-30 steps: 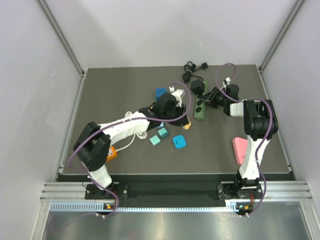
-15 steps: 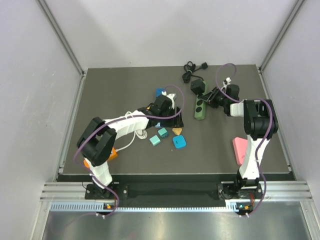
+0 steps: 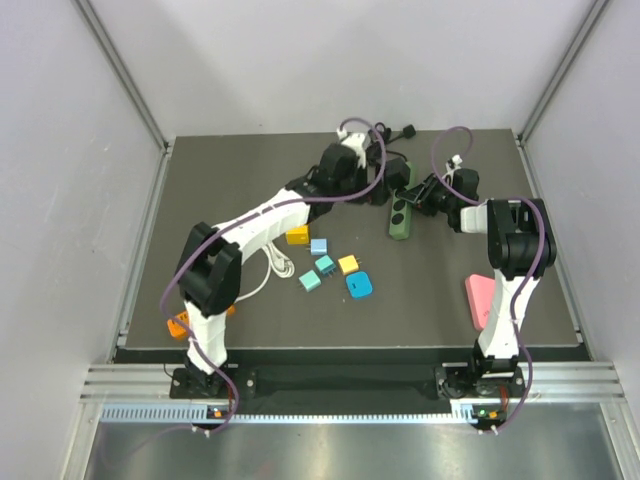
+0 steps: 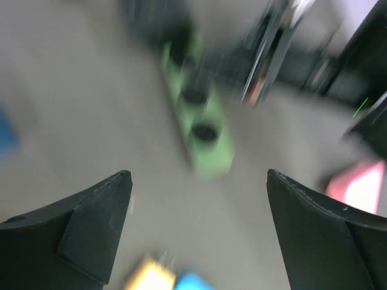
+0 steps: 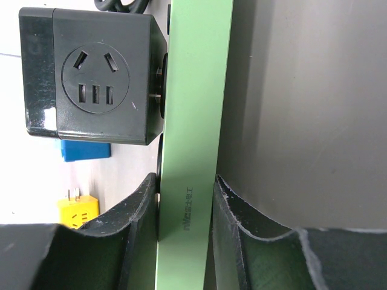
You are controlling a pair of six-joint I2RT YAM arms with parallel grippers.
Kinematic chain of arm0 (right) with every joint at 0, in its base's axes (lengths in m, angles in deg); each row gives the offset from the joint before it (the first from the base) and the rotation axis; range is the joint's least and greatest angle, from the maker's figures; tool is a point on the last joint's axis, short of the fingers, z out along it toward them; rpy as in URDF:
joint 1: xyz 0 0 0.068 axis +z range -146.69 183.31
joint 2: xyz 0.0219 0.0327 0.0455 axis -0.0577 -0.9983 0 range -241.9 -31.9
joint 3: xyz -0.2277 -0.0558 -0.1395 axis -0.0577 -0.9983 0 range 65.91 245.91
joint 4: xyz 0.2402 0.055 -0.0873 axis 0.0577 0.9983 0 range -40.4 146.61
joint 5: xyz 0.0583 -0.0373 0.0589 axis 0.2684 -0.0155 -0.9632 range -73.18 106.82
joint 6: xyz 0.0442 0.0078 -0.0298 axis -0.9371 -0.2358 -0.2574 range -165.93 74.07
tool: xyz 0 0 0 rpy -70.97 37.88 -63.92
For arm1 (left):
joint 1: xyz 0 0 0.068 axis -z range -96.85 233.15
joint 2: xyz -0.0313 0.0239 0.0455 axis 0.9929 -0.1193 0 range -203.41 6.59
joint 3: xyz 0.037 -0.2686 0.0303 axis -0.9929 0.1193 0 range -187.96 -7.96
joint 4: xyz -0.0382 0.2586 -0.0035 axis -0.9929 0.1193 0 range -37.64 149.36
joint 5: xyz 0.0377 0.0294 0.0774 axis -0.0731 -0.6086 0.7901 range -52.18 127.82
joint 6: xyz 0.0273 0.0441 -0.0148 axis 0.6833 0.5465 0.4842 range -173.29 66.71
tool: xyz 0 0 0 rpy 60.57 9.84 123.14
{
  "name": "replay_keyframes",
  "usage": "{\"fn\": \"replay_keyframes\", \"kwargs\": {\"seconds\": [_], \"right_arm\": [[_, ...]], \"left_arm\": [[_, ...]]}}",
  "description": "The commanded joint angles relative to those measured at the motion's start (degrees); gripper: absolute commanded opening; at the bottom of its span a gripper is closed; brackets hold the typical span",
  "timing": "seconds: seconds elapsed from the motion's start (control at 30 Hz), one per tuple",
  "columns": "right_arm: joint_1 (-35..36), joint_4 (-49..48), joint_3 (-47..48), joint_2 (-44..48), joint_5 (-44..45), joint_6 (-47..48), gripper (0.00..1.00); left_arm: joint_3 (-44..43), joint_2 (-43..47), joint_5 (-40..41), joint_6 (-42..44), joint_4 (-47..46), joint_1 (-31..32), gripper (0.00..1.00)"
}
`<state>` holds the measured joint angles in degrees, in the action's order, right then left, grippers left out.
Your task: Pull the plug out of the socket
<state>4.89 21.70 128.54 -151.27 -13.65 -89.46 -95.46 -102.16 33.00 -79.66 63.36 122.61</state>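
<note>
Socket [image 3: 400, 217]: green strip lying on the desk [image 3: 230, 180], right of centre, with its long axis running away from the arm bases.
Plug [image 5: 91, 75]: black cube seated at the strip's far end (one socket face turned to the right wrist camera).
Right end effector [image 5: 185, 180]: clenched across the strip's top and bottom faces, nearer than the plug.
Left end effector [image 4: 198, 175]: released, fingers wide apart, just left of the plug (wrist view blurred).
</note>
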Motion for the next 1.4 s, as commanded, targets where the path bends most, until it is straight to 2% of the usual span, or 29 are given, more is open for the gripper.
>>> {"fn": "replay_keyframes", "kwargs": {"seconds": [0.0,0.13,0.27,0.43,0.57,0.9,1.03,1.07,1.13,1.2,1.27,1.3,1.37], "right_arm": [[-0.62,-3.30,0.12,-1.21,0.60,2.22,0.00],[-0.62,-3.56,0.12,-1.22,0.16,2.22,0.00],[-0.70,-4.00,0.12,-1.39,-0.46,2.04,0.00],[-0.70,-4.44,0.12,-1.65,-0.99,1.87,0.00],[-0.71,-4.62,0.12,-1.57,-1.16,1.96,0.00],[-0.35,-4.97,-0.93,-0.69,-1.08,2.75,0.00],[-0.09,-4.80,-1.28,-0.42,-0.99,3.01,0.00],[-0.18,-4.88,-1.28,-0.34,-0.99,3.10,0.00],[-0.09,-4.88,-1.37,-0.42,-0.90,3.10,0.00],[-0.09,-4.88,-1.37,-0.25,-0.81,3.10,0.00],[-0.09,-4.80,-1.20,-0.16,-0.81,3.19,0.00],[0.00,-4.71,-1.11,-0.16,-0.81,3.36,0.00],[-0.09,-4.44,-1.02,-0.07,-0.81,3.54,0.00]], "left_arm": [[-9.51,-6.97,2.36,1.24,-8.51,-1.05,0.96],[-15.32,-14.20,3.94,0.79,-17.23,-2.02,0.95],[-18.48,-20.17,4.03,5.00,-25.23,-2.11,0.98],[-25.42,-27.91,3.59,5.37,-26.65,-2.11,0.98],[-27.10,-31.52,2.97,3.70,-30.77,-2.11,0.98],[-36.75,-40.48,7.37,-2.45,-33.07,-2.11,0.98],[-43.88,-44.70,5.62,-4.74,-31.14,-2.11,0.87],[-44.41,-45.40,5.18,-4.74,-30.96,-2.11,0.76],[-44.34,-45.24,5.08,-4.48,-30.35,-2.11,0.64],[-43.72,-44.62,2.54,-4.13,-30.25,-2.11,0.48],[-42.84,-43.74,0.96,-3.95,-29.82,-2.11,0.45],[-42.66,-43.48,0.60,-3.86,-29.29,-2.11,0.38],[-41.96,-42.43,-0.19,-3.60,-27.28,-2.11,0.37]]}}
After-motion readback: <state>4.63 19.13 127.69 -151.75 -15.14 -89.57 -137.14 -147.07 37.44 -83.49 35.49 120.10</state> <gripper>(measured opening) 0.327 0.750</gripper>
